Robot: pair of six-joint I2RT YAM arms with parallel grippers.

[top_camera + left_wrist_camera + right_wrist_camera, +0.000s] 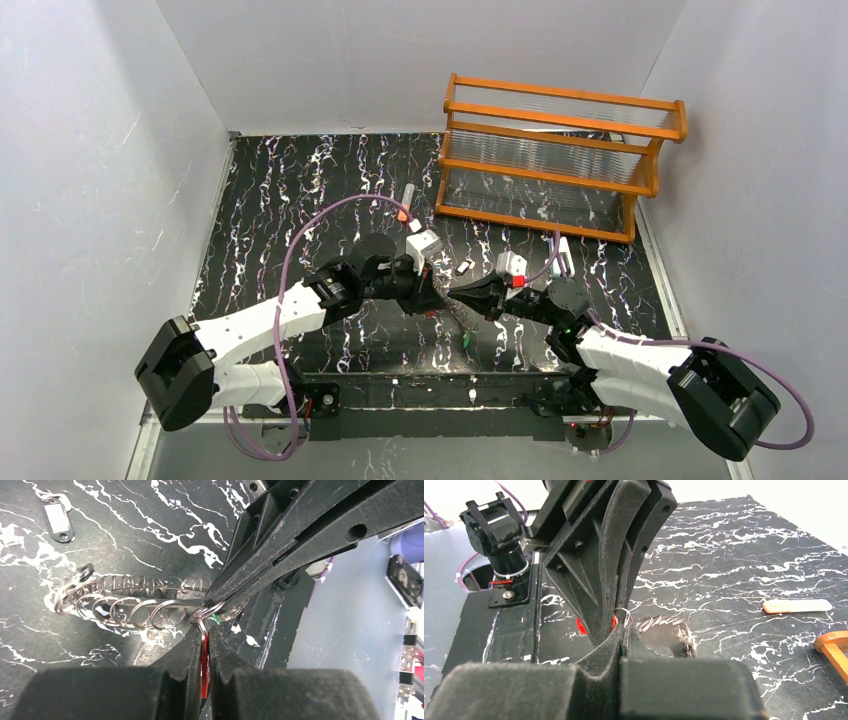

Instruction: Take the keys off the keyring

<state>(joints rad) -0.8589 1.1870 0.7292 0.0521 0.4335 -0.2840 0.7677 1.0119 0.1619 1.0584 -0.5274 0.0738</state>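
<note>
The keyring (pixel 131 606), a wire ring strung with several small loops, hangs low over the black mat between both grippers. My left gripper (pixel 204 630) is shut on the red key (pixel 204 661), which hangs from a small loop at the ring's end. My right gripper (pixel 624 629) is shut on the keyring (pixel 670 631) wire right beside it, its fingers (pixel 280 545) reaching in from the upper right. The green key (pixel 466 340) hangs on the keyring. A dark-and-white key (pixel 57 522) lies apart on the mat. In the top view the two grippers meet tip to tip.
An orange wooden rack (pixel 560 155) stands at the back right. An orange-and-grey tube (pixel 405 205) lies left of it, and a pale clip (pixel 560 255) lies in front of it. White walls close in the marbled mat (pixel 290 200).
</note>
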